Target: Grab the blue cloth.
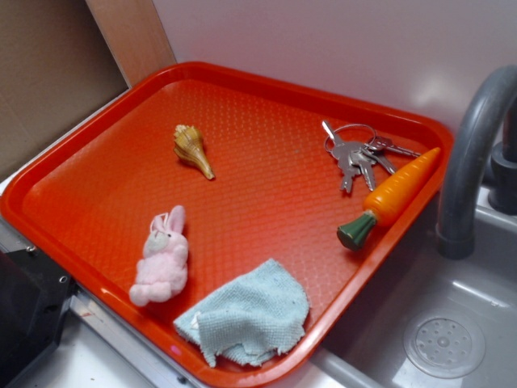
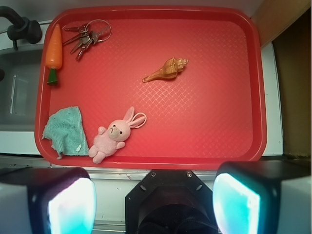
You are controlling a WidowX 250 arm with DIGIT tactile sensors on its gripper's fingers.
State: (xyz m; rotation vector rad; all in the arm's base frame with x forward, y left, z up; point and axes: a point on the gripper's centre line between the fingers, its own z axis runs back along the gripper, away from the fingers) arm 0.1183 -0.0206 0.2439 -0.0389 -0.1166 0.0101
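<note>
The blue cloth [image 1: 249, 316] [image 2: 66, 130] lies crumpled in the near corner of the red tray [image 1: 266, 202] [image 2: 204, 112], right beside the pink plush bunny [image 1: 162, 257] [image 2: 114, 135]. In the wrist view my gripper [image 2: 153, 204] hangs high above the scene, over the counter just off the tray's near rim. Its two pale fingers [image 2: 73, 204] stand far apart with nothing between them. The cloth is far to the gripper's left and ahead. The gripper does not show in the exterior view.
On the tray also lie a tan seashell [image 1: 192, 149] [image 2: 166, 70], a bunch of keys [image 1: 357, 153] [image 2: 87, 35] and a toy carrot [image 1: 391, 196] [image 2: 53, 51]. A grey sink [image 1: 452, 323] with a curved faucet [image 1: 468, 162] adjoins the tray.
</note>
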